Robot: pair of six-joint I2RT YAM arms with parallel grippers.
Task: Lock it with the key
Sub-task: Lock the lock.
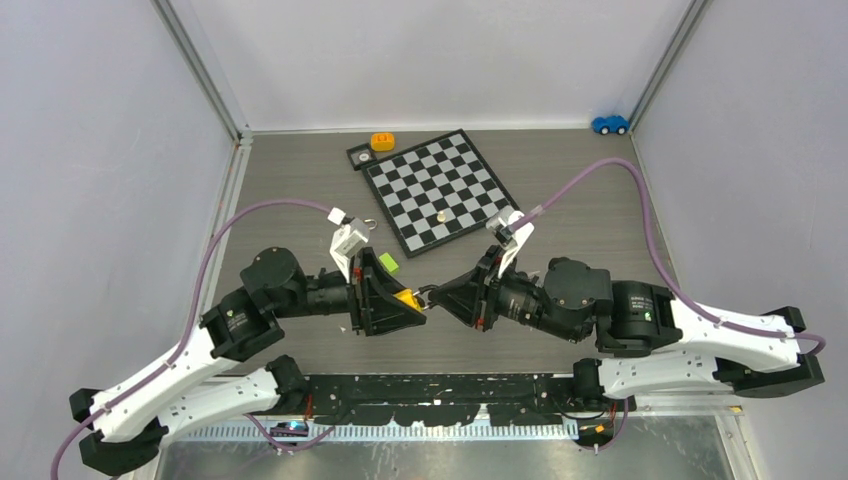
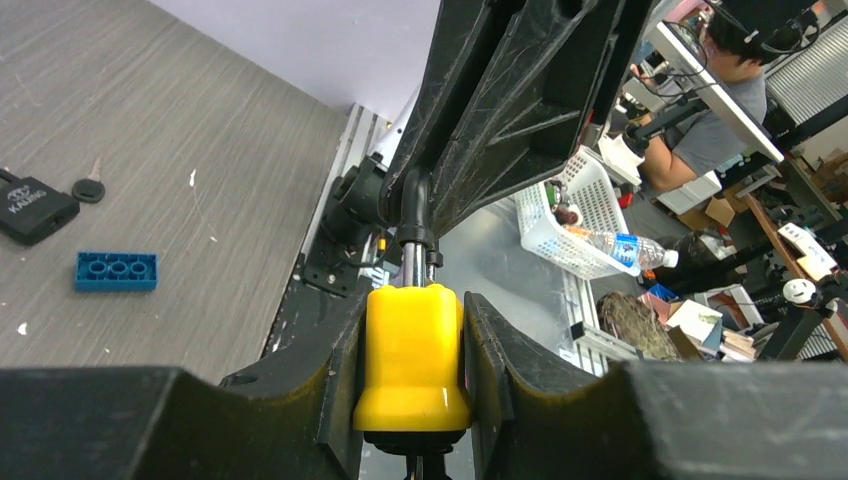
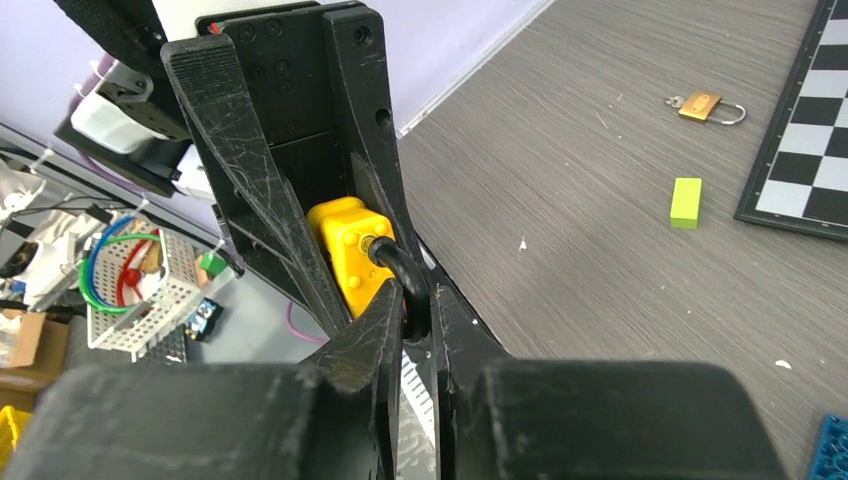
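- Key (image 2: 89, 186) lies loose on the table (image 2: 220, 110) and shows only from the left wrist. It has a dark round head and a thin silvery blade, and sits just beside a black block (image 2: 35, 207) and near a blue brick (image 2: 116, 270).
- Its long axis runs roughly along that camera's line of sight, with the blade pointing away from the left hand.
- Left hand (image 2: 414, 325) is clamped on the body of a yellow padlock (image 2: 410, 375), held off the table between the two arms.
- Right hand (image 3: 418, 296) is pinched together on the padlock's black shackle (image 3: 390, 260), so neither hand is free.
- From the hands, the key sits further out on the table and toward the robot's right. The overhead view hides it, most likely under the right arm, so I judge that arm the nearer.
- Next move probably calls for the right hand to stay at the padlock and push the shackle into its body, with the left steadying the padlock.
- A brass padlock (image 3: 701, 106) lies near the checkerboard (image 3: 800, 150) with something silvery at its end. It is too small to tell whether that is another key.
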